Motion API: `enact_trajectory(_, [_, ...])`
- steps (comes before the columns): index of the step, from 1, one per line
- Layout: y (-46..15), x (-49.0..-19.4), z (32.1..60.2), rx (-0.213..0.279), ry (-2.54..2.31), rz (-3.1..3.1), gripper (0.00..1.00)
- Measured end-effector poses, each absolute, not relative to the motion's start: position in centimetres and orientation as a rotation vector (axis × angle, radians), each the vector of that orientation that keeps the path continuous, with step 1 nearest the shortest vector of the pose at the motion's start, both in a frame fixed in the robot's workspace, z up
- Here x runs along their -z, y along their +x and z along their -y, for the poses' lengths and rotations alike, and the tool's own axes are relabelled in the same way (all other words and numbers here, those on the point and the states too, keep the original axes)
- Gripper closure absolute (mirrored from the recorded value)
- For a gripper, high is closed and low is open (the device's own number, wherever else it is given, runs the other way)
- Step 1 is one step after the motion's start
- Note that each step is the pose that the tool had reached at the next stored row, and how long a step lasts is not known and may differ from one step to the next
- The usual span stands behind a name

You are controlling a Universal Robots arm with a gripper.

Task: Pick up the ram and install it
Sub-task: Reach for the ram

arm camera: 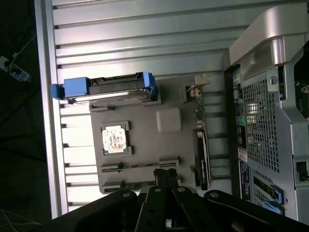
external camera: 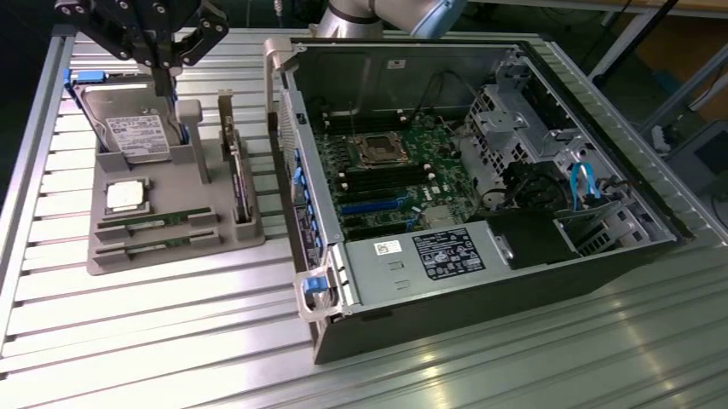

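the fingers (external camera: 166,85) (arm camera: 161,178) are pressing together, holding nothing and touching nothing. in the exterior view they are hanging over the hard drive (external camera: 142,128), which is standing at the far end of the gray tray (external camera: 176,196). two ram sticks are lying side by side in slots at the tray's near end, the first ram stick (external camera: 157,222) just behind the second ram stick (external camera: 153,245). both are sitting well apart from the fingers. a processor chip (external camera: 125,196) is sitting between them and the hard drive. a card (external camera: 235,175) is standing on edge along the tray's side toward the open computer case (external camera: 478,298). the case is lying on the slatted counter (external camera: 136,341) with its motherboard (external camera: 387,170) showing.
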State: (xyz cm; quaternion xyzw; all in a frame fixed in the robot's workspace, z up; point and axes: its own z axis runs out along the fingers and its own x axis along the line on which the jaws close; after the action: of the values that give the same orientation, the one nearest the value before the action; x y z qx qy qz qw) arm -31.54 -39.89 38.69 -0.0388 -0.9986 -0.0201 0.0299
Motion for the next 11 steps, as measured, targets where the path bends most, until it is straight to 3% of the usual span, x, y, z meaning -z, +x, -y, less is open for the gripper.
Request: enact_trajectory(11, [-33.1, -38.7, 39.9, 0.061, -0.119, 3.073, 0.90])
